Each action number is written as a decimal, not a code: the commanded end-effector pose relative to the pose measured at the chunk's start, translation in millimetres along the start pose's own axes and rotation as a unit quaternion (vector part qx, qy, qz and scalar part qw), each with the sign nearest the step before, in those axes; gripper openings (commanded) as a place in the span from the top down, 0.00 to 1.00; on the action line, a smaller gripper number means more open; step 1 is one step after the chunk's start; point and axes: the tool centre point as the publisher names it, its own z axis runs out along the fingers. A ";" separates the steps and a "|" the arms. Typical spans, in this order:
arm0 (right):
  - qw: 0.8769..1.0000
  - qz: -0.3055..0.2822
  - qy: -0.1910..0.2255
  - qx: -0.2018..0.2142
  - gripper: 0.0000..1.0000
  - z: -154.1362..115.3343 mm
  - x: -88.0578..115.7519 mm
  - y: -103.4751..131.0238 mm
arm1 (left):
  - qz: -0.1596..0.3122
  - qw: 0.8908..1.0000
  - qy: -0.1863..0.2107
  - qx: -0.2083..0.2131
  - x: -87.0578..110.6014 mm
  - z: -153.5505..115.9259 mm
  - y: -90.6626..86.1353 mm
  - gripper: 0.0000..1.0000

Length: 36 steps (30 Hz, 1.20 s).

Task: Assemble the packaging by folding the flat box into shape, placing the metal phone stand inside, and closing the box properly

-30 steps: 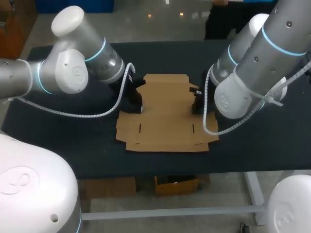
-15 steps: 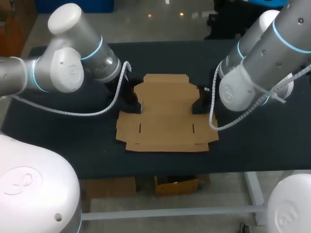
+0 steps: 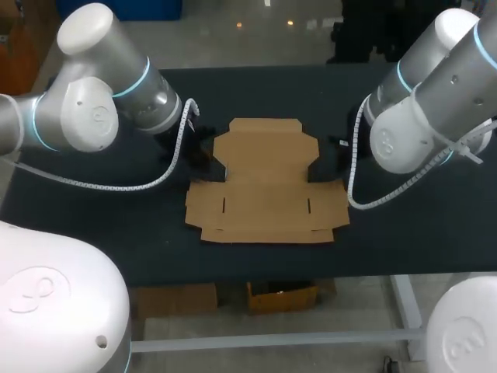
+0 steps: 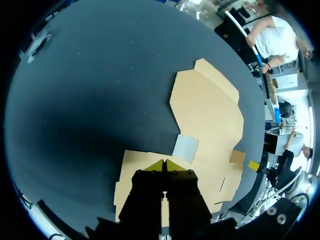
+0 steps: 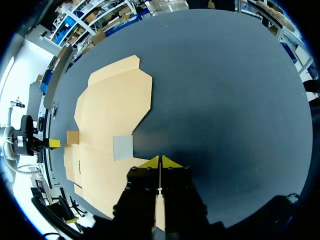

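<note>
The flat brown cardboard box point(image 3: 264, 186) lies mostly unfolded on the middle of the black table point(image 3: 411, 225). My left gripper point(image 3: 203, 158) hangs by the box's left notch, shut and empty. In the left wrist view its yellow tips point(image 4: 163, 165) meet above the box's corner panel point(image 4: 207, 112), just short of a small grey-looking side flap point(image 4: 185, 148). My right gripper point(image 3: 324, 165) is at the right notch, also shut with nothing in it. Its tips point(image 5: 160, 161) sit beside the same kind of flap point(image 5: 123, 147) on the box point(image 5: 112, 107). No metal phone stand shows in any view.
The box's near edge lies close to the table's front edge point(image 3: 311, 273). Bare black tabletop stretches to the left point(image 3: 93, 217) and right of the box and behind it. My other arm's yellow tip point(image 4: 254, 165) shows across the box in the left wrist view.
Both arms have drawn back outward from the box's side notches, the left to the left and the right to the right. The box has stayed flat but for the small flaps standing up at its side notches.
</note>
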 end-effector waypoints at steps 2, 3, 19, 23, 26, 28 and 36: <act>0.997 0.005 0.062 0.038 1.00 -21.1 -6.7 -10.9 | -0.002 1.000 -0.002 0.009 -6.8 -15.1 15.9 1.00; 0.997 0.007 0.062 0.041 1.00 -23.4 -7.7 -14.0 | -0.003 1.000 -0.002 0.010 -8.3 -16.8 18.9 1.00; 0.997 0.027 0.047 0.057 1.00 -53.4 -14.6 -75.7 | -0.018 1.000 0.011 -0.005 -35.1 -41.4 82.4 1.00; 0.997 0.031 0.046 0.058 1.00 -59.4 -19.0 -94.1 | -0.023 1.000 0.013 -0.002 -40.2 -45.2 98.9 1.00; 0.997 0.033 0.044 0.058 1.00 -64.6 -21.8 -110.0 | -0.024 1.000 0.014 -0.002 -44.9 -47.6 112.7 1.00; 0.997 0.034 0.044 0.057 1.00 -66.8 -23.7 -119.3 | -0.026 1.000 0.014 -0.003 -47.0 -48.4 118.7 1.00; 0.997 0.035 0.042 0.059 1.00 -63.2 -25.1 -148.0 | -0.018 1.000 0.019 -0.014 -66.6 -48.1 146.7 1.00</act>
